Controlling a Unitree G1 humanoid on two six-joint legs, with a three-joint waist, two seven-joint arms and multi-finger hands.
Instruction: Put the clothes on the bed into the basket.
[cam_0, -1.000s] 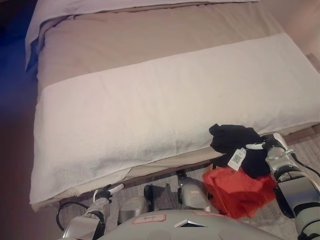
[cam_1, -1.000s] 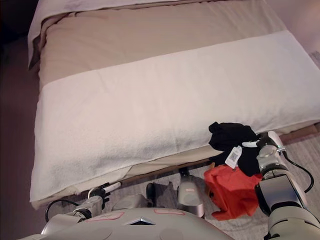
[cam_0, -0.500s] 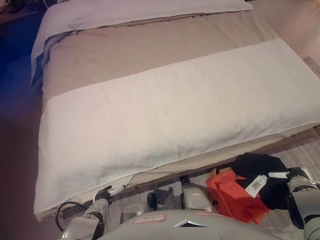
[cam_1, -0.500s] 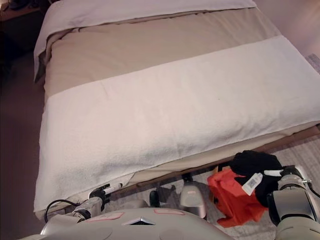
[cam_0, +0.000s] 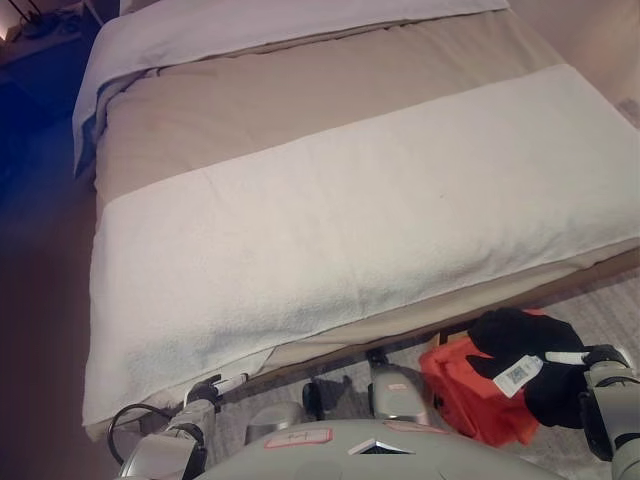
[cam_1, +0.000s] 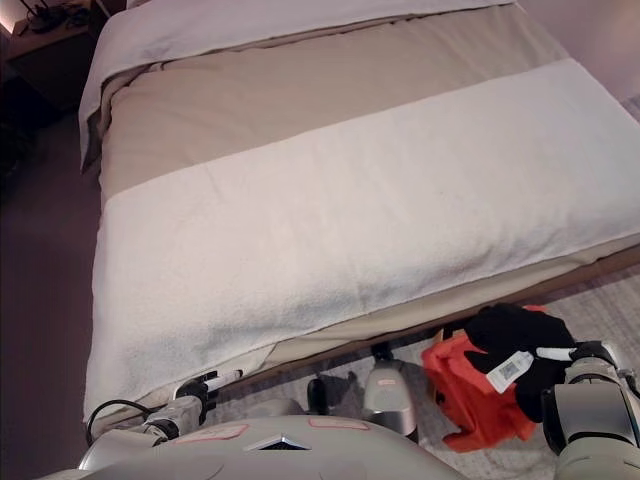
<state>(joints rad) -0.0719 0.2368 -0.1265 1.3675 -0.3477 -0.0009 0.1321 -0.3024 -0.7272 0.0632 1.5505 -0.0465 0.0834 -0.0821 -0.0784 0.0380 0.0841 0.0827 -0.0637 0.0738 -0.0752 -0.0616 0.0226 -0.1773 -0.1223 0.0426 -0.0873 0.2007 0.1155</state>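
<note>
A black garment (cam_0: 512, 334) with a white tag (cam_0: 516, 376) hangs just off the bed's near edge. My right hand (cam_0: 596, 362) is shut on it at the lower right, one white-tipped finger lying across the cloth. Right under and beside it, an orange-red fabric mass (cam_0: 464, 392) sits on the floor; I cannot tell whether it is a basket or cloth. The bed (cam_0: 350, 230) has a white blanket across its near part and bears no loose clothes. At the lower left, my left hand (cam_0: 208, 391) hangs open below the blanket's edge, holding nothing.
A beige sheet (cam_0: 300, 110) and a white cover (cam_0: 250, 25) lie farther up the bed. A pale rug (cam_0: 605, 305) covers the floor at the right. A dark low table (cam_1: 40, 45) stands at the far left corner.
My right hand has pulled the black garment off the bed's edge and down toward me, over the orange-red fabric. The camera has shifted as well. The left hand stays put.
</note>
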